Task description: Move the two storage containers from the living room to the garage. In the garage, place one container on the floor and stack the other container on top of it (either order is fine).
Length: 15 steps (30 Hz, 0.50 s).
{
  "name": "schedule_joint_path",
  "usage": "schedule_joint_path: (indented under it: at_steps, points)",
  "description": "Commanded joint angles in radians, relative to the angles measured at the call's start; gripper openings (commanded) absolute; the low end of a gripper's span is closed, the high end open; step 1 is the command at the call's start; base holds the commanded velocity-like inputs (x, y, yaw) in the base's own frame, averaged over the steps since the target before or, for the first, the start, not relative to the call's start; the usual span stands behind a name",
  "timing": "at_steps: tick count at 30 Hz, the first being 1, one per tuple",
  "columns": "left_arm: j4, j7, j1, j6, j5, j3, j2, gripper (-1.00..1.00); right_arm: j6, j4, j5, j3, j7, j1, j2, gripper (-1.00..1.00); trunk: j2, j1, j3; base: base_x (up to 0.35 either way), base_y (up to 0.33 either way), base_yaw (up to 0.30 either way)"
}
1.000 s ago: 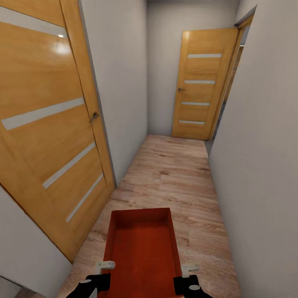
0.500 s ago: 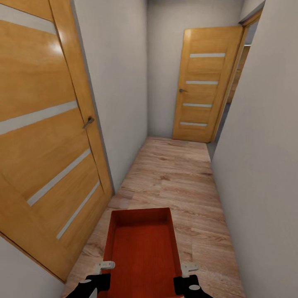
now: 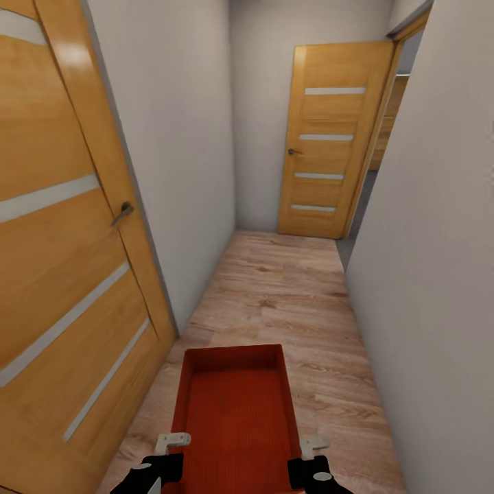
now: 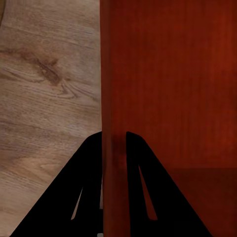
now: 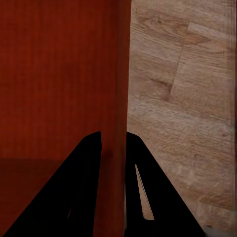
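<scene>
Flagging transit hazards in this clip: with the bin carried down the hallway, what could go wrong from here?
1. The storage container is held only by its thin side walls, left gripper and right gripper each pinching one; a jolt could let it slip.
2. The corridor is narrow: the left door stands close to the container's path.

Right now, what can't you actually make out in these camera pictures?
- Storage container: its near end is cut off by the head view's bottom edge.
- Room past the far door: hidden by the wall, head view.
- Left gripper and right gripper: the pinched wall hides the fingers' inner faces, wrist views.
</scene>
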Motion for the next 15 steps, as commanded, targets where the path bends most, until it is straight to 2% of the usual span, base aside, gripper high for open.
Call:
schedule_joint_path:
  at_steps: [1, 10, 15]
  points:
    - [-0.006, 0.01, 0.0, 0.007, -0.011, 0.002, 0.002, -1.0, -0.004, 0.015, -0.02, -0.009, -0.005, -0.001, -0.017, -1.0, -0.001, 0.001, -0.001, 0.325, 0.0, -0.234]
    - [-0.006, 0.01, 0.0, 0.007, -0.011, 0.002, 0.003, -1.0, -0.004, 0.015, -0.02, -0.009, -0.005, -0.001, -0.017, -1.0, -0.001, 0.001, -0.001, 0.325, 0.0, -0.237]
    - [-0.006, 0.01, 0.0, 0.007, -0.012, 0.002, 0.003, -1.0, -0.005, 0.015, -0.02, -0.009, -0.005, 0.0, -0.018, -1.0, -0.001, 0.001, -0.001, 0.325, 0.0, -0.127]
